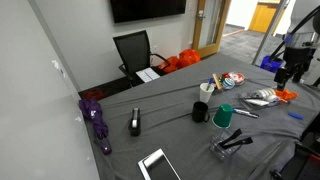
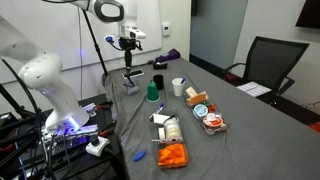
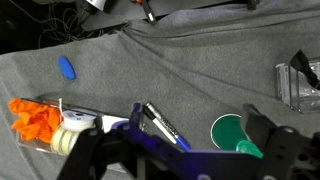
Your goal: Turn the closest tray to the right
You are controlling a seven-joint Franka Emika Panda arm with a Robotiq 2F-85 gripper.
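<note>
Friend: Where is the tray?

Me: The tray (image 3: 62,128) lies at the end of the tabletop (image 3: 150,60) closest to me. In my wrist view it is low on the left, with orange bits (image 3: 33,118) at its left end. My tool (image 3: 190,120) hangs in the air a bit to its right, jaws wide apart, holding nothing.

Friend: How will it feel?

Me: I think it is light, thin and slippery. It may bend, and the stuff inside may slide. I would pinch a bare bit of rim, or push a corner softly.

Friend: What is in the way?

Me: The green cup (image 3: 232,130) stands near it on the right, with a thin dark thing (image 3: 160,125) between them. A blue bit (image 3: 66,68) lies farther off. The other clear tray (image 3: 300,85) is far right.
</note>
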